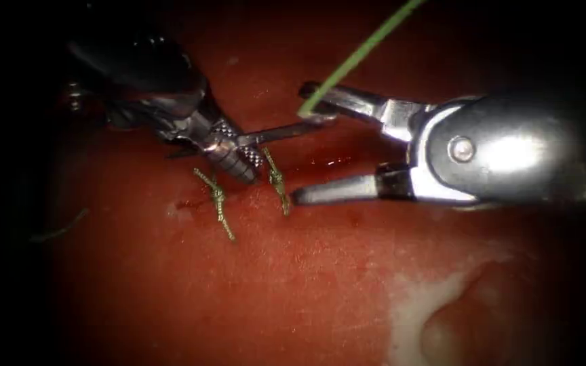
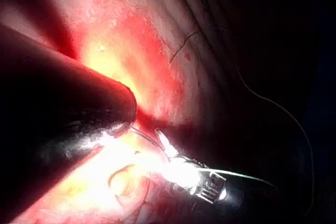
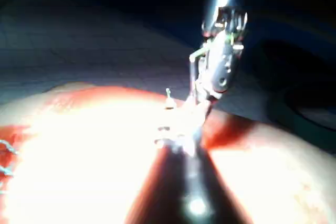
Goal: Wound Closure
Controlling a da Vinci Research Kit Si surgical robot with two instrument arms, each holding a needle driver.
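Glossy metal right tool (image 1: 303, 146), wet shiny tissue (image 1: 306, 285), braided thread (image 1: 220, 203)

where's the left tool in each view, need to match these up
endoscope: left tool left of centre, over the cut, gripping the needle, which seems to lie above the tissue, not in it; right tool open, holding nothing.
left wrist: left tool just past its own dark shaft, over the tissue.
right wrist: left tool upright beyond the lit tissue.
shared landmark: the tissue.
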